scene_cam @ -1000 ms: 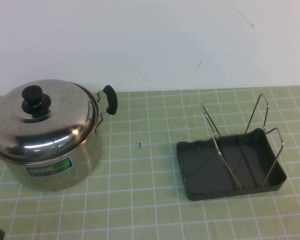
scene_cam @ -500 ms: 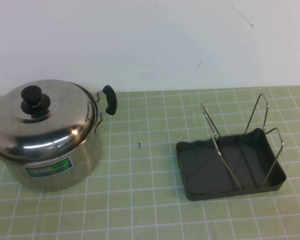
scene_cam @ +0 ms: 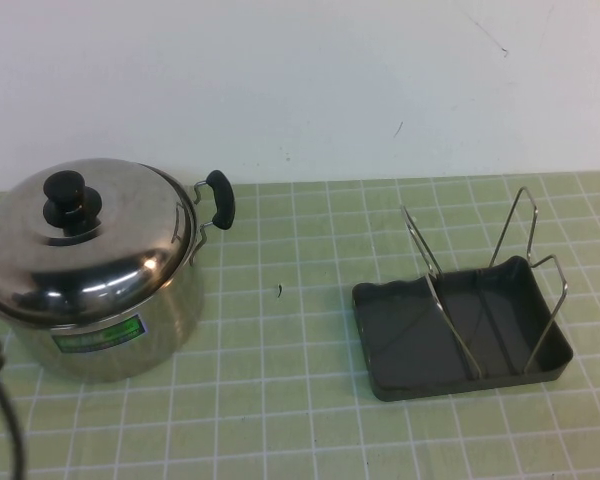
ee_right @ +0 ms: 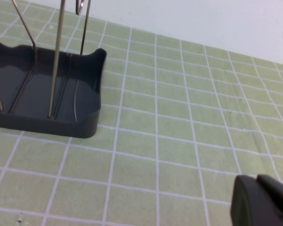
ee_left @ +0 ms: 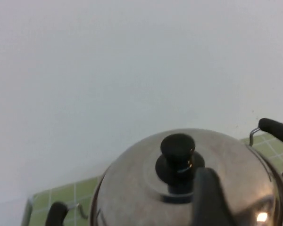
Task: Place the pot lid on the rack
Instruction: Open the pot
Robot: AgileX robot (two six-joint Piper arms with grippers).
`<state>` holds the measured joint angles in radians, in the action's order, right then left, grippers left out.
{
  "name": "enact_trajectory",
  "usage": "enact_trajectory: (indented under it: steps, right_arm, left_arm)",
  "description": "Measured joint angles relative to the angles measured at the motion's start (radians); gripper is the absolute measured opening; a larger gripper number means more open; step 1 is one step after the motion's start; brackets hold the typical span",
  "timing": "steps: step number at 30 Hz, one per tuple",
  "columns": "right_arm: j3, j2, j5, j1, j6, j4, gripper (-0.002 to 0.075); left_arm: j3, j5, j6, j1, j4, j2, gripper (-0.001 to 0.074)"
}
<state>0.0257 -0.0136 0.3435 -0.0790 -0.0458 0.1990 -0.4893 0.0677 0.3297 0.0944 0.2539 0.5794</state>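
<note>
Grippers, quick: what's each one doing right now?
Left gripper: near the pot lid, holding nothing; partly open; whether still moving cannot be told.
Right gripper: beside the rack, holding nothing; shut.

Green tiled table (scene_cam: 280, 400) carries steel pot (scene_cam: 120, 330) (left) and rack (scene_cam: 460, 335), well apart

The pot lid (scene_cam: 85, 238), a domed, shiny steel disc with a black round knob (scene_cam: 66, 193) at its centre, sits closed on top of the steel pot (scene_cam: 120, 335), level and centred on its rim. The rack (scene_cam: 460, 330), a dark grey rectangular tray with thin upright wire loops rising from it, stands well apart from the pot on the green-tiled tabletop (scene_cam: 290, 400), holding nothing.

The left tool (ee_left: 212, 197) is approaching the lid's knob; the right tool (ee_right: 262, 202) is low over the tabletop, near the rack.
</note>
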Motion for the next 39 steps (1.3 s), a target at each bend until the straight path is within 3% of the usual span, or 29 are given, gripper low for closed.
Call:
enact_trajectory:
  steps: [4,6,11,19,31,35,39]
  right_arm:
    - [0.000,0.000,0.000,0.000,0.000,0.000,-0.0001]
    - [0.000,0.000,0.001,0.000,0.000,0.000,-0.0001]
    - [0.000,0.000,0.001,0.000,0.000,0.000,-0.0001]
    - [0.000,0.000,0.002,0.000,0.000,0.000,-0.0001]
    - [-0.002,0.000,0.002,0.000,0.000,0.000,-0.0001]
    - [-0.002,0.000,0.002,0.000,0.000,0.000,-0.0001]
    - [-0.002,0.000,0.003,0.000,0.000,0.000,-0.0001]
  left_arm:
    - [0.000,-0.231,-0.147,0.078,-0.144,0.169,0.0499]
    - [-0.002,-0.350,-0.221,0.086,-0.168,0.244,0.0602]
    - [-0.009,-0.622,-0.257,0.086,-0.110,0.445,0.0676]
    - [-0.058,-0.823,-0.202,0.086,-0.020,0.740,0.0666]
    - [-0.162,-0.882,-0.244,0.086,-0.008,0.977,0.0636]
    - [-0.166,-0.888,-0.277,0.086,0.020,1.002,0.0558]
    - [-0.168,-0.888,-0.308,0.086,0.036,1.020,0.0380]
